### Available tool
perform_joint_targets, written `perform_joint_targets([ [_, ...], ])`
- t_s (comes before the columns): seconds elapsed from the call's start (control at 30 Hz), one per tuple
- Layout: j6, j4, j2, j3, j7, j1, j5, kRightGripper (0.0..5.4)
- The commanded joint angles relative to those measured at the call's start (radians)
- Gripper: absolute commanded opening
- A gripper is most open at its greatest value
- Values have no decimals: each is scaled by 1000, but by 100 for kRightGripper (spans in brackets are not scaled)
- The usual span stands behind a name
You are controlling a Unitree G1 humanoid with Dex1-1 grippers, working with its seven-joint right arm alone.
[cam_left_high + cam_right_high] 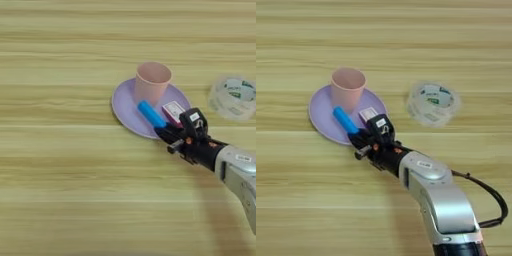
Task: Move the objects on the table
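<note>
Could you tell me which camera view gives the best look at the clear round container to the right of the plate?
The right eye view: the clear round container sits whole and well inside the picture, apart from the lilac plate. The left eye view shows it too, but pressed against the right edge.

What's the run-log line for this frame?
right gripper: at plate's near rim, by blue block | pink cup: upright on purple plate | red-and-white box: on plate | clear round container: on table, apart
</note>
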Motion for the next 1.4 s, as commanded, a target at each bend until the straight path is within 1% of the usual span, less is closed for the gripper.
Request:
perform_joint_targets([
  [0.03,-44,-23,-14,-5,-18,-64,-8,77],
  [0.13,-47,-21,-14,-2,-19,-64,-10,77],
  [0.17,-47,-20,-14,-3,-20,-64,-10,113],
  [0.2,-48,-20,-14,-4,-20,-64,-10,127],
  [0.23,-48,-19,-14,-5,-21,-64,-10,133],
  [0.27,-48,-18,-14,-6,-21,-65,-10,154],
  [0.3,-48,-17,-13,-5,-21,-65,-10,159],
  [0.47,-50,-17,-13,-4,-21,-65,-9,220],
  [0.7,-50,-21,-15,-25,-26,-69,-2,325],
  [0.9,-52,-9,-7,-36,-36,-80,-4,387],
  [1.27,-77,18,-27,-114,-96,-103,-27,517],
  [1.33,-79,18,-32,-133,-101,-103,-26,536],
  [1.4,-81,14,-40,-156,-107,-103,-25,536],
])
